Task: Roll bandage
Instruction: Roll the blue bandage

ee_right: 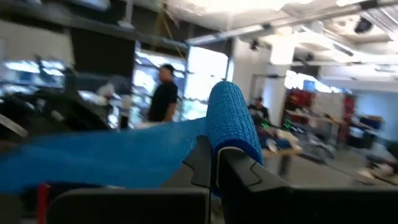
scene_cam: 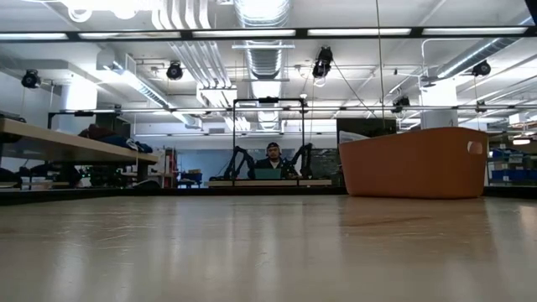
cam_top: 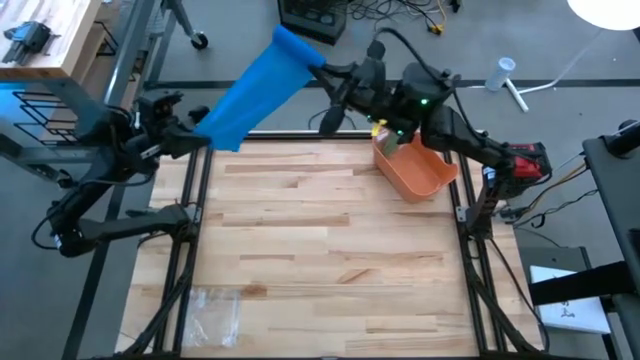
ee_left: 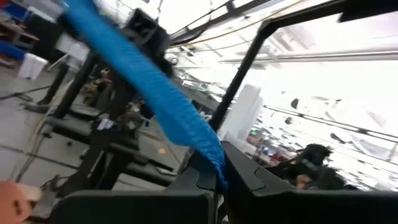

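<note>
Blue bandage (cam_top: pixel 255 88) pinched by both arms' fingers overhead; low view shows only bin (scene_cam: pixel 413 163).

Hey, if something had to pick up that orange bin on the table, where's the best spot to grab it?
Grip the orange bin by its rim, coming from above: it sits upright with its mouth open, and its thin wall suits two fingers.

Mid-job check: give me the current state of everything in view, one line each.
blue bandage: partly rolled, stretched in the air between both grippers, beyond the table's far edge.
left gripper: shut on the bandage's lower end.
right gripper: shut on the bandage's upper end.
orange bin: upright on the table.
clear plastic bag: flat, untouched.
</note>
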Controlling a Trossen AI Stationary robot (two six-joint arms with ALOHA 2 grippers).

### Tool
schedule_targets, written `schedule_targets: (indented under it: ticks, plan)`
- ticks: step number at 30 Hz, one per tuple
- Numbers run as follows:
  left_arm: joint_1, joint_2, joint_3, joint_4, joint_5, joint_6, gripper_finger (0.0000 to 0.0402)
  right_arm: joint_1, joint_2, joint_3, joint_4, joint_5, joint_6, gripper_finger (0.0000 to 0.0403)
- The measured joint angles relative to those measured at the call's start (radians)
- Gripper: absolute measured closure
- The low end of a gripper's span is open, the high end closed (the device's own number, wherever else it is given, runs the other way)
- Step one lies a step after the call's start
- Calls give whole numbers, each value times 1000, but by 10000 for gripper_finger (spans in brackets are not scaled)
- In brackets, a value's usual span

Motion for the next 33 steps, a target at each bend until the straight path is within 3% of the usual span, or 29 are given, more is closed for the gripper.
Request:
schedule_targets:
  ticks: [5, 22, 28, 33]
  plan:
    - [-31, 25, 57, 5, 0, -21, 401, -9, 18, -9, -28, 84, 0, 400]
    - [-122, 251, 345, 9, 3, -115, 401, -15, 74, -12, -238, 83, 116, 400]
    - [-122, 324, 498, 7, 16, -95, 401, -8, 73, -19, -340, 51, 198, 400]
    - [-119, 393, 624, -45, 25, -95, 401, -4, 73, -23, -341, -120, 253, 400]
